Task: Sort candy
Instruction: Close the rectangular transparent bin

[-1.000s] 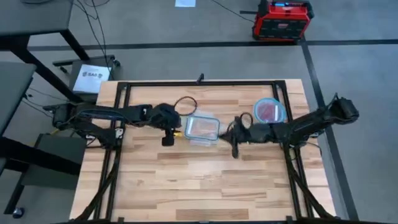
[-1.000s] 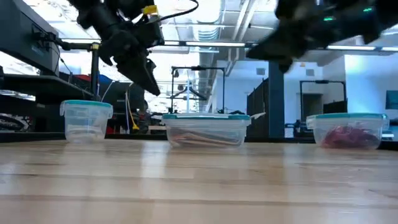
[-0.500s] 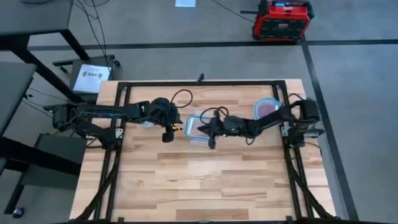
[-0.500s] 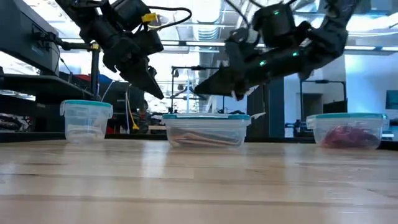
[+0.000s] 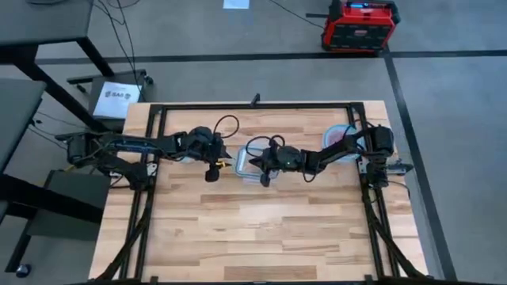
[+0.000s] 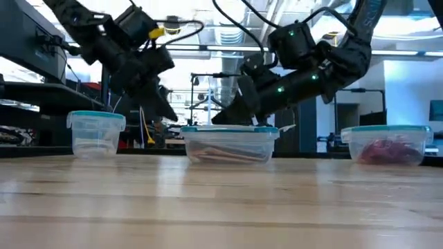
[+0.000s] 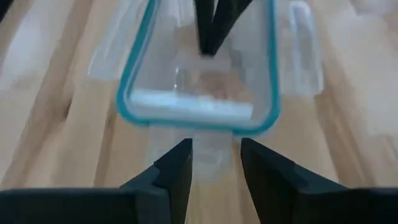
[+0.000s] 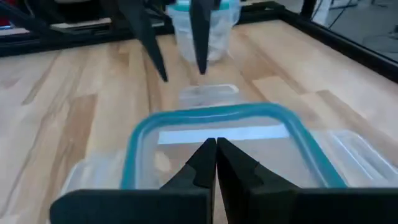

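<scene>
Three clear blue-rimmed containers stand in a row. The middle rectangular container (image 6: 230,144) holds orange-white candy (image 6: 221,153), the right round container (image 6: 387,144) holds red candy (image 6: 389,152), and the left small container (image 6: 95,133) looks nearly bare. My right gripper (image 8: 216,155) is shut, with nothing seen between its fingers. It hangs just above the middle container's rim (image 5: 247,164), tips slanting down. My left gripper (image 7: 216,155) is open, in the air at that container's left end, pointing at it.
Black frame rails (image 5: 253,105) run along the table's far edge and both sides. Bare wood (image 5: 253,229) spreads from the containers to the near edge. A red-and-black box (image 5: 358,25) sits on the floor beyond the table.
My right gripper has swung toward the table's left, from beside the round red-candy container to over the middle container, and has come down close to its rim. The containers have stayed in place.
</scene>
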You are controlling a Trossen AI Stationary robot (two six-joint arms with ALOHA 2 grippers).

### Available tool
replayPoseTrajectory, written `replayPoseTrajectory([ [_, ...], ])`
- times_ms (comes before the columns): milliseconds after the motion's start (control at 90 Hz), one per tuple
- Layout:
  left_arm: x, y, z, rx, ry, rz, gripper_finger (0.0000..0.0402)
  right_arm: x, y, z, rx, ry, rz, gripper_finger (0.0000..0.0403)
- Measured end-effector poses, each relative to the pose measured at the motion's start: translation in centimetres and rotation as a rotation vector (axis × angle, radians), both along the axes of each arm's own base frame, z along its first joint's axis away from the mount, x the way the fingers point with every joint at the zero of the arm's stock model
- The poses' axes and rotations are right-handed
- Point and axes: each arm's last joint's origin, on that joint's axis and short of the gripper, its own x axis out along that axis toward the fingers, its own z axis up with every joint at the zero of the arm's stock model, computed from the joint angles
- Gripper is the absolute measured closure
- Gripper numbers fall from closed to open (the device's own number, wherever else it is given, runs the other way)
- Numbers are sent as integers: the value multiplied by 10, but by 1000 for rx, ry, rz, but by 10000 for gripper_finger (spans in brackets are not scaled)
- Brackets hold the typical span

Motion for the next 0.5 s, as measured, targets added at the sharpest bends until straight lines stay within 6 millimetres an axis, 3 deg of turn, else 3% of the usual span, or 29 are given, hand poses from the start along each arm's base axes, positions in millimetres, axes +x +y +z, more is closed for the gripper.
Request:
replayPoseTrajectory([
  [500,18,14,-45,-51,12,20,279,11,-5,-17,10,37,-16,403],
])
